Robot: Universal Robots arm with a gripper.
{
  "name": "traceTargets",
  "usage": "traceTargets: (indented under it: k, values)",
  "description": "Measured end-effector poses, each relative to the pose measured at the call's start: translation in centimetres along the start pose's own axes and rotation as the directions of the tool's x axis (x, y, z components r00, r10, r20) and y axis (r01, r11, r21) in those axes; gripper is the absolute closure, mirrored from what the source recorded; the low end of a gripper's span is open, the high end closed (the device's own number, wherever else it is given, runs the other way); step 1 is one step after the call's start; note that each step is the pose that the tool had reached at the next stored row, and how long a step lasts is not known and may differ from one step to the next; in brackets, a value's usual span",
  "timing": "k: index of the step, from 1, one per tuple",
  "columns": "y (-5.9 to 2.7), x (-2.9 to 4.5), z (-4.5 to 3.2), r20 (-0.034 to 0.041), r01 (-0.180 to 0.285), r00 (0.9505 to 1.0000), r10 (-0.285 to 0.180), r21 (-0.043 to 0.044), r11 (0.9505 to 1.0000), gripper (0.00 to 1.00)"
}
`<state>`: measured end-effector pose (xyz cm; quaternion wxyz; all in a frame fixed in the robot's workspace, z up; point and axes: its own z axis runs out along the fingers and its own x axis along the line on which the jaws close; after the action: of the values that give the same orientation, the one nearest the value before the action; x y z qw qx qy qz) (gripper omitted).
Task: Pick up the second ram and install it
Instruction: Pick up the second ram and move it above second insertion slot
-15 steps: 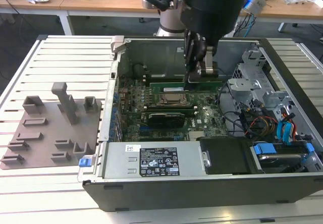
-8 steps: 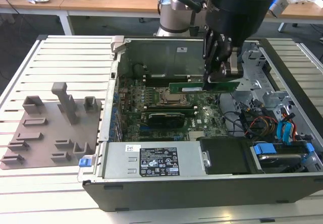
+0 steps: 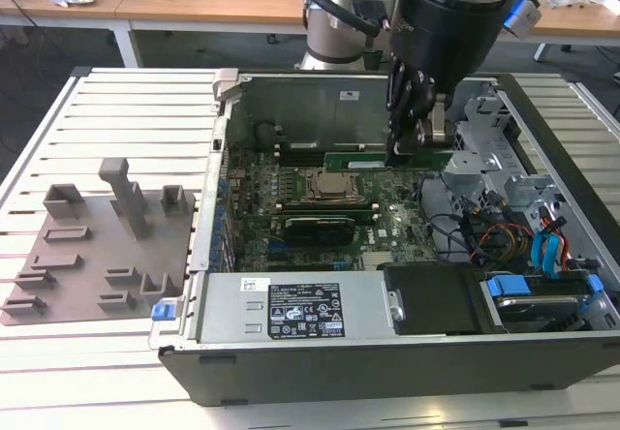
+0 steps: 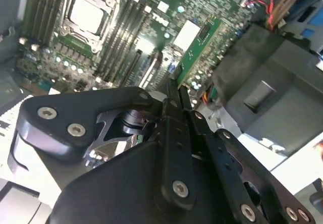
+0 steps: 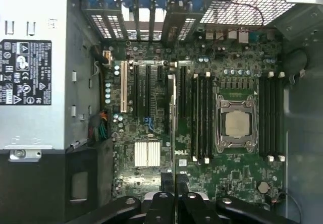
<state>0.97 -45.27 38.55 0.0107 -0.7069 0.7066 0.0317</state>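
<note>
I see the gripper [image 3: 415, 144] inside the open computer case [image 3: 387, 362], with its jaws closed narrow on the second ram [image 3: 373, 160]. It holds the stick on its edge. In the exterior view the long axis of the stick runs from left to right, above the motherboard and just behind the CPU socket [image 3: 327, 187]; the stick sticks out on both sides of the jaws.

In the first wrist view the second ram [image 5: 174, 123] appears as a thin line going out from the gripper [image 5: 174, 196], parallel to the black memory slots [image 5: 202, 118] beside the socket. I cannot tell if it touches a slot.

The case holds also the grey power supply [image 3: 300, 309] at its front wall. A grey plate [image 3: 87, 256] with upright blocks lies on the slatted table [image 3: 126, 101], beside the case.
</note>
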Motion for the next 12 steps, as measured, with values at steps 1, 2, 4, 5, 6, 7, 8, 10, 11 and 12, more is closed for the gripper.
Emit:
traceTargets:
  k: [1,2,4,5,6,7,8,10,11,12]
  values:
    - [-0.01,-0.9,0.23,-0.0001,0.0,1.0,0.0,0.0,1.0,0.87]
    - [-0.01,-1.55,0.45,-0.0002,0.0,1.0,0.0,-0.0001,1.0,0.87]
    - [-0.04,-3.05,1.45,0.0,0.0,1.0,0.0,0.0,1.0,0.87]
    - [-0.05,-3.72,1.91,0.0,0.0,1.0,0.0,0.0,1.0,0.87]
    - [-0.02,-4.03,2.09,0.0,0.0,1.0,0.0,0.0,1.0,0.87]
    - [0.03,-4.25,2.23,-0.0002,0.0,1.0,0.0,-0.0001,1.0,0.87]
    - [0.09,-4.39,2.32,-0.0002,0.0,1.0,0.0,-0.0001,1.0,0.87]
    - [0.72,-4.59,2.51,0.0,0.0,1.0,0.0,-0.0001,1.0,0.87]
    - [0.72,-4.59,2.51,-0.0002,0.0,1.0,0.0,-0.0001,1.0,0.87]
    - [0.72,-4.6,2.52,-0.0001,0.0,1.0,0.0,-0.0001,1.0,0.87]
